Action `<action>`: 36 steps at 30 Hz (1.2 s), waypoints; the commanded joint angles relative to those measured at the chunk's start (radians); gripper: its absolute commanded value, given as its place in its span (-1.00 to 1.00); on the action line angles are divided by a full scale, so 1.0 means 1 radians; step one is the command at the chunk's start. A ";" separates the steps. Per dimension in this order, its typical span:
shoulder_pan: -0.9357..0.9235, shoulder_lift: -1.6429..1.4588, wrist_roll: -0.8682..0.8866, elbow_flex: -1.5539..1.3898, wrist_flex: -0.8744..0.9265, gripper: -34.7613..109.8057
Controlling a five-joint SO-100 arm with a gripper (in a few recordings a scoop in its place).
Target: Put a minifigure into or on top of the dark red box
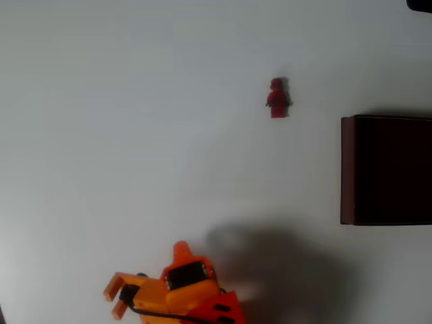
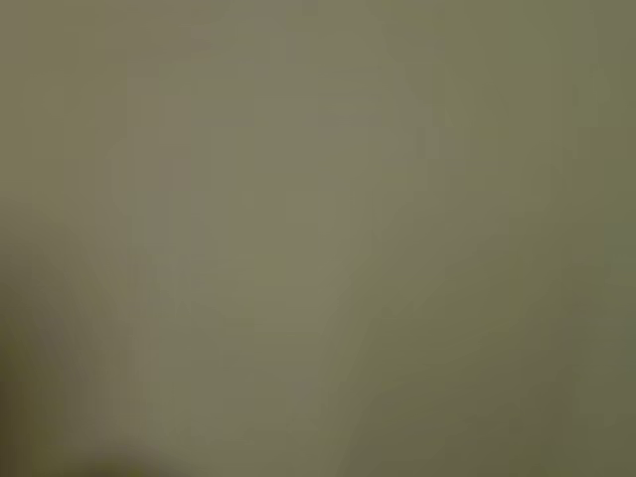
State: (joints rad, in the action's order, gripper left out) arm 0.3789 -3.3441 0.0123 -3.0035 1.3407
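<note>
Overhead view, left to right:

Arm (image 1: 179, 293) sits at the bottom edge of the tabletop (image 1: 121, 135), left of centre. Orange body, only the upper part is in frame. Forked orange prongs stick out to the left and a pointed tip sticks upward. Can't tell which of these is the pincer, or whether it's wide or narrow. It isn't holding anything that I can see. Nothing lies near it. Its shadow falls to the right on the tabletop.

Minifig (image 1: 277, 98) lies flat, head toward the top edge, in the upper middle, right of centre. Well apart from the arm and clear of the box, with bare surface all round it. Good for a top-down grasp, since nothing crowds the fingers.

Box (image 1: 347, 169) is at the right edge, cut off by the frame. Maroon left wall visible, dark open interior facing up. The open top means a drop-in should work, with no lid to deal with. It sits lower-right of the minifig, with a gap between them.

Wrist view is blurred grey-green blank, no usable detail, probably aimed at bare surface.

My read: task not started, reach to the minifig comes first. It's tiny, so alignment will be the main risk.
</note>
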 commanded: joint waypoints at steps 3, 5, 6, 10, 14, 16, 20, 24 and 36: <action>0.021 -0.009 0.018 0.000 0.008 -0.52; 0.021 -0.009 0.018 0.000 0.008 -0.52; 0.021 -0.009 0.018 0.000 0.008 -0.52; 0.021 -0.009 0.018 0.000 0.008 -0.52; 0.015 -0.009 0.028 0.000 0.008 -0.46; -0.018 -0.008 0.071 0.000 0.006 -0.41; -0.071 -0.008 0.290 -0.012 -0.011 -0.28; -0.005 -0.008 0.342 -0.021 -0.091 -0.33; -0.077 -0.009 0.896 0.175 0.003 -0.20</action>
State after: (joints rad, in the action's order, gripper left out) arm 0.3022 -3.3533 0.8115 -2.9008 1.2962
